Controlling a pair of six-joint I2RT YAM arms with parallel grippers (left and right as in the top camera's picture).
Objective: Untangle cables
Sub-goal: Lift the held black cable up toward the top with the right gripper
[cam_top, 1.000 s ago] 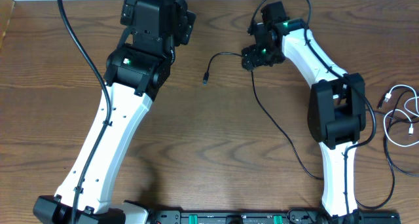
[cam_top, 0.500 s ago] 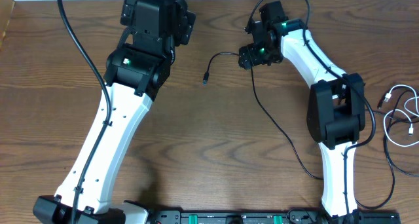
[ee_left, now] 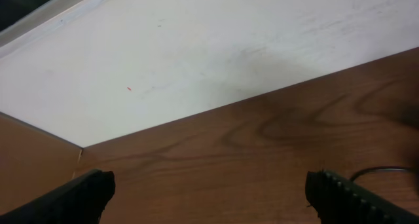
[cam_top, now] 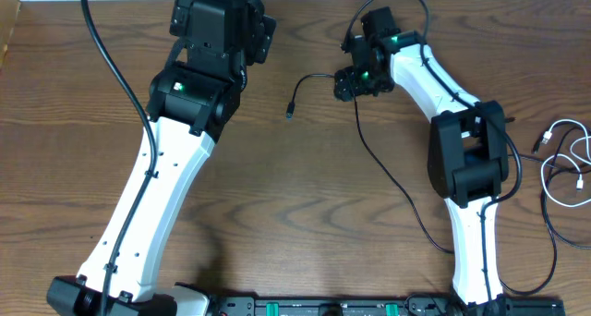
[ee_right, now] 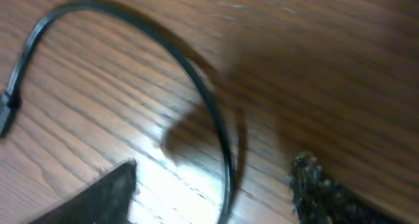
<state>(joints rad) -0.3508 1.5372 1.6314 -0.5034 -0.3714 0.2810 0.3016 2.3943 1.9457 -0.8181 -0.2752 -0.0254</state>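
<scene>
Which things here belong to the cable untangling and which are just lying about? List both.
Job: black cable lying between the right tool's open fingers; white cable at the table's right edge.
Lying about: wooden table; white wall; left tool, open and empty.

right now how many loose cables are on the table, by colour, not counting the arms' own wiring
black: 2, the centre black cable running under the right end effector, and the edge black cable next to the white one
white: 1, the white cable looped at the far right
total: 3
</scene>
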